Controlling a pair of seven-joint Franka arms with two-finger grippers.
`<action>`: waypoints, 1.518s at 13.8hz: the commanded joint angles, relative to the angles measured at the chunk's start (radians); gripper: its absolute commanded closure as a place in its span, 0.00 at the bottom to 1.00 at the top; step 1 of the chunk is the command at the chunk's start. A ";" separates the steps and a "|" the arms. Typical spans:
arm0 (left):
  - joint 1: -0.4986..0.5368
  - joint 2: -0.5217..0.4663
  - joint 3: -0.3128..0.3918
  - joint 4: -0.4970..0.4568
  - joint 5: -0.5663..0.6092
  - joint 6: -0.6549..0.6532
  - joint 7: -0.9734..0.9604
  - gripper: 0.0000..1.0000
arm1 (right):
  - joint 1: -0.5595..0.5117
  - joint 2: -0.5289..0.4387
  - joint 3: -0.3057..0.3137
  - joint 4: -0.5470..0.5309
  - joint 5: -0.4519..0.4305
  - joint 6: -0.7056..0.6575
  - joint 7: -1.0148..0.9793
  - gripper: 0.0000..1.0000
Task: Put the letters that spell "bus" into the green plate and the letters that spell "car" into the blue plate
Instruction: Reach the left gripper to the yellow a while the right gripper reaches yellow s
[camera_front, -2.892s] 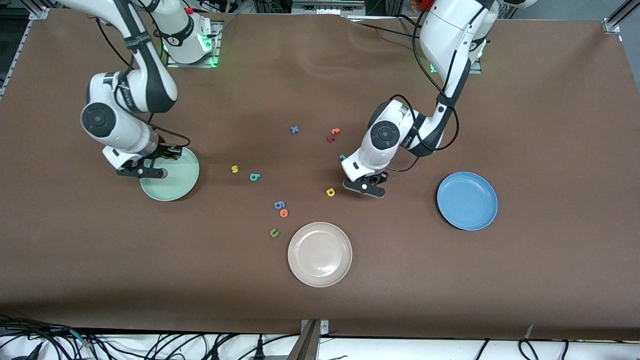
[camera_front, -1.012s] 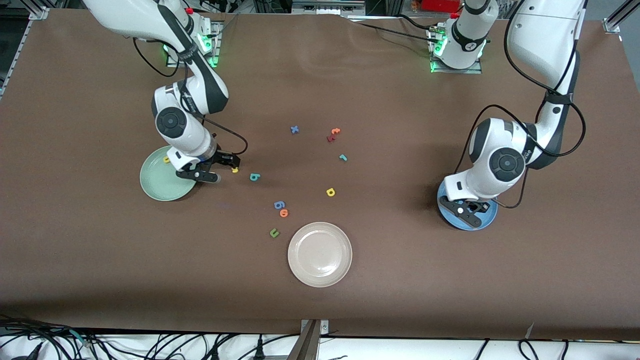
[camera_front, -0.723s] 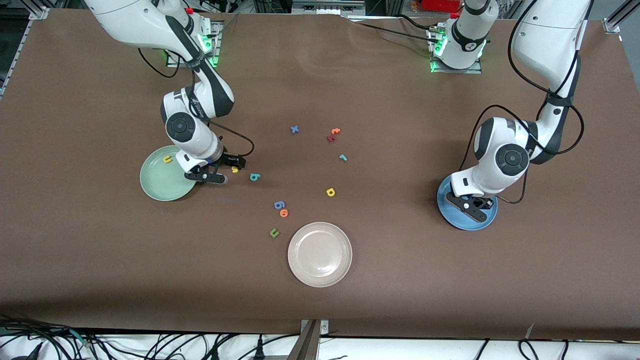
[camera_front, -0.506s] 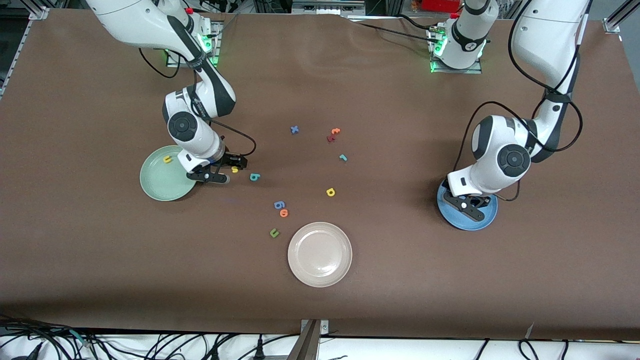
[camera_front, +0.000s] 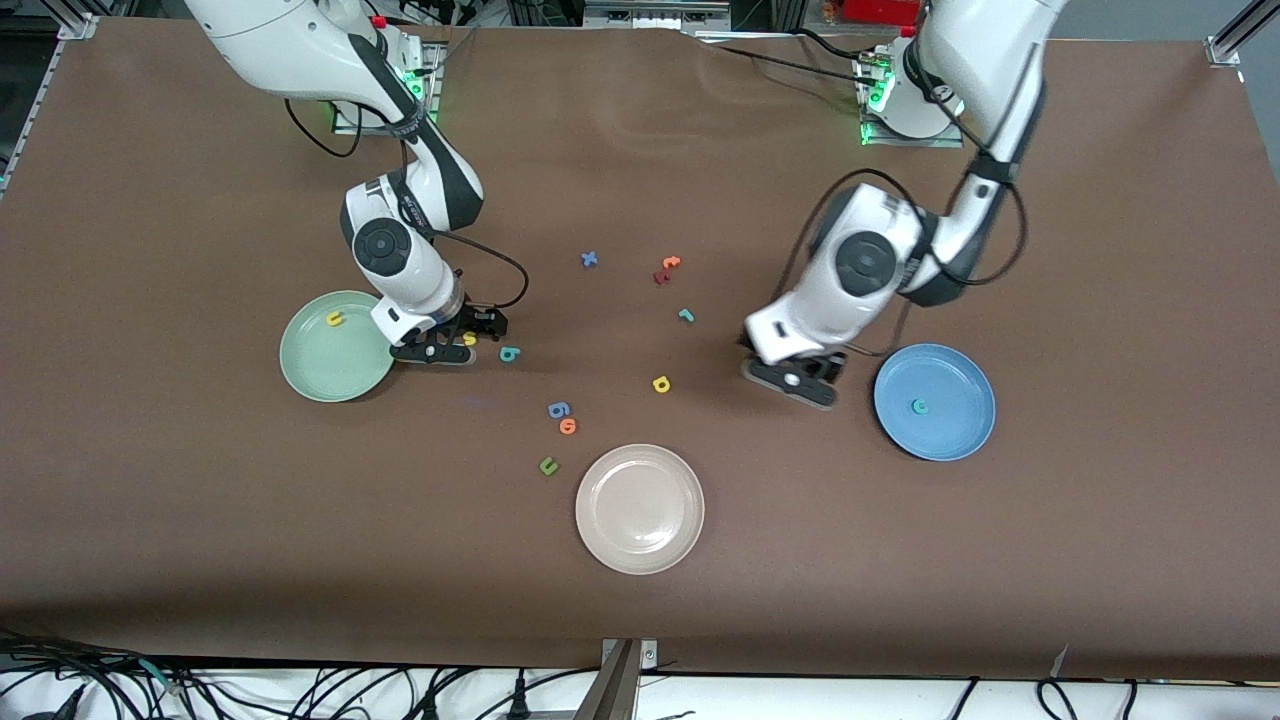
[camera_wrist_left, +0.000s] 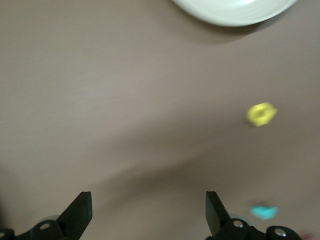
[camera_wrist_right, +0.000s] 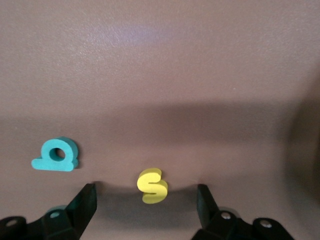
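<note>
The yellow "s" (camera_wrist_right: 152, 185) lies on the table between the open fingers of my right gripper (camera_wrist_right: 146, 205), which touch nothing. In the front view this gripper (camera_front: 458, 342) is low beside the green plate (camera_front: 315, 372), where the yellow "u" (camera_front: 334, 319) lies. The teal "b" (camera_front: 509, 353) lies just past the "s" (camera_front: 469, 338). A teal "c" (camera_front: 918, 406) rests in the blue plate (camera_front: 950, 435). My left gripper (camera_front: 797, 385) hangs open and empty over bare table between that plate and the yellow "a" (camera_front: 661, 384). The teal "r" (camera_front: 685, 315) lies farther from the front camera.
A cream plate (camera_front: 640, 545) stands nearest the front camera, with an olive "u" (camera_front: 548, 465), an orange ring (camera_front: 568, 426) and a blue "6" (camera_front: 558, 409) beside it. A blue "x" (camera_front: 589, 259), an orange "t" (camera_front: 671, 262) and a dark red letter (camera_front: 660, 277) lie mid-table.
My left gripper opened over the blue plate, left the teal "c" there and swung toward mid-table. My right gripper slid from the green plate's rim to straddle the yellow "s".
</note>
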 joint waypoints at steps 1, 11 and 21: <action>-0.065 0.099 0.013 0.146 -0.012 -0.030 -0.106 0.00 | 0.003 0.006 -0.010 -0.001 -0.015 0.017 -0.047 0.16; -0.179 0.329 0.019 0.437 -0.007 -0.142 -0.331 0.00 | -0.005 0.006 -0.012 -0.001 -0.014 0.010 -0.075 0.84; -0.197 0.445 0.021 0.553 -0.009 -0.178 -0.391 0.01 | -0.005 -0.137 -0.122 0.010 -0.014 -0.193 -0.154 1.00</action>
